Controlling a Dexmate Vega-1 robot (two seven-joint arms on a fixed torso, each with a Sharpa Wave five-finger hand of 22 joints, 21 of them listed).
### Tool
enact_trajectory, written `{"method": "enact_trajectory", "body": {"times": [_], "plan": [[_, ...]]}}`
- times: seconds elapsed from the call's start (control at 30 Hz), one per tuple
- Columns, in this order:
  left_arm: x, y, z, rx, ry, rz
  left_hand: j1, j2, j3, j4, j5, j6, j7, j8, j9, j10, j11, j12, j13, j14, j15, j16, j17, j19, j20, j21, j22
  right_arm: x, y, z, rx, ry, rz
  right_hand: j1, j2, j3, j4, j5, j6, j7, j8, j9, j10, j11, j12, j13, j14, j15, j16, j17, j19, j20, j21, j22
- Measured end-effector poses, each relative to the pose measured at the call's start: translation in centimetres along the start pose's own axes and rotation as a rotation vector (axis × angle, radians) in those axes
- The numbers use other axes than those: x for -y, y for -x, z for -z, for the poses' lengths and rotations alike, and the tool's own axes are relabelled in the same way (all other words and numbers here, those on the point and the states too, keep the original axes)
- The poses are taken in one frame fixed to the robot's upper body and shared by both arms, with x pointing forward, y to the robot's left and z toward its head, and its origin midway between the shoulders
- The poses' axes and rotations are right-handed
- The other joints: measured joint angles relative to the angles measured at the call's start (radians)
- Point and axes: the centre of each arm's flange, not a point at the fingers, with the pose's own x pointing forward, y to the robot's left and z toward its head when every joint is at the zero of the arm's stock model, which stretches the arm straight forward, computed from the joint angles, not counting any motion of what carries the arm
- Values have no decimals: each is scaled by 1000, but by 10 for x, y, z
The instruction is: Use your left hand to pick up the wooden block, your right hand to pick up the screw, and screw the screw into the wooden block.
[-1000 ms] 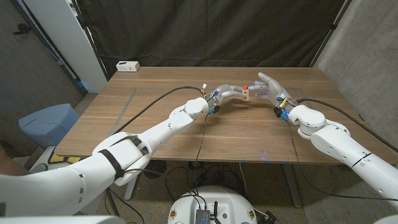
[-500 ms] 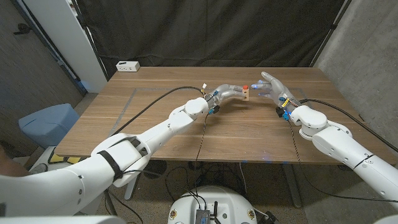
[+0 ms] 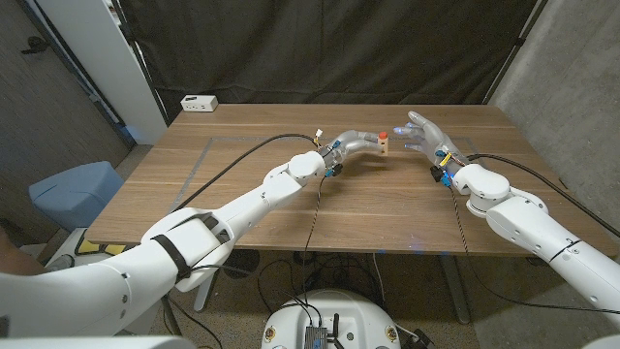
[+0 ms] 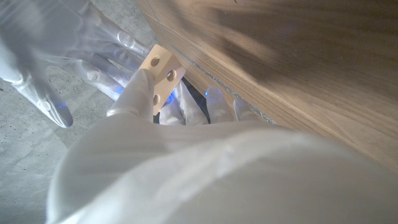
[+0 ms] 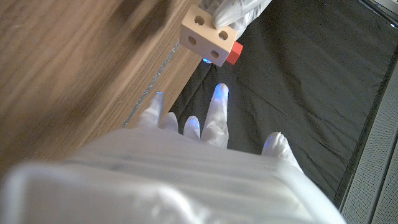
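Left robot hand (image 3: 360,143): I hold the wooden block (image 3: 385,146) pinched in my fingers, lifted above the worktop (image 3: 242,194) toward its far edge, near the middle.

Wooden block: pale, with round holes in its faces; the right wrist view shows two holes on the side facing my right robot hand.

Screw (image 3: 384,135): its red head sits on the block's top, touching the block. I judge it is seated in a hole, though I cannot tell how deep.

Right robot hand (image 3: 427,135): fingers spread apart, holding nothing, hovering just beside the block on the side toward the worktop's right edge, not touching it.

Step in hand: I judge the pick-ups are done and the screwing-in is under way, with my right robot hand between turns.

Next move: I would need to bring my right fingers onto the red head, pinch it and twist, while my left robot hand keeps the block steady.

Risk: a loose pinch could tilt the block or knock the screw out.
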Motion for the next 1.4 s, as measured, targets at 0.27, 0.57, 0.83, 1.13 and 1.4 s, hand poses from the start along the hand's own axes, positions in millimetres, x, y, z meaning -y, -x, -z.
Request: {"method": "enact_trajectory", "body": {"times": [0.27,0.57,0.83,1.13,1.4], "plan": [[1,0,-1,1,-2,3,0,0,0,0,0,0,0,0,0,0,0,3,0,0,0,0,0,0,0,0,0,-1,-2,0,4,-4,-22,-10,-11,-8,8,0,-21,-1,0,0,-10,11,0,0,-18,7,-4,5,-16,-2,0,0],[4,-1,-1,0,-4,8,0,0,0,0,7,0,0,0,-1,-2,-1,4,4,0,0,0,0,0,0,0,0,-3,-4,0,10,-10,-45,-18,-18,-17,17,0,-7,5,8,0,-16,6,4,-3,-19,9,-4,5,-21,4,0,0],[5,-1,-2,-1,-6,9,0,0,0,0,7,0,0,0,-1,-2,-1,3,5,0,0,0,0,0,0,0,0,-6,-7,0,11,-13,-62,-27,-19,-21,21,0,12,10,16,0,-12,2,9,-3,-19,9,1,5,-27,-2,0,0],[5,-1,-2,-2,-7,8,0,0,0,0,7,0,0,0,0,1,-3,3,4,0,0,0,0,0,0,0,0,-7,-8,1,9,-15,-73,-26,-18,-24,24,0,32,12,23,0,-3,-7,9,-3,-19,9,1,5,-26,-2,0,0],[6,-1,-2,-2,-6,9,0,0,0,0,6,0,0,0,0,0,-3,2,1,0,0,0,0,0,0,0,0,-8,-9,2,7,-17,-76,-30,-14,-24,24,4,59,21,30,-5,12,-3,16,-3,-19,9,1,4,-26,-2,0,0]]}}
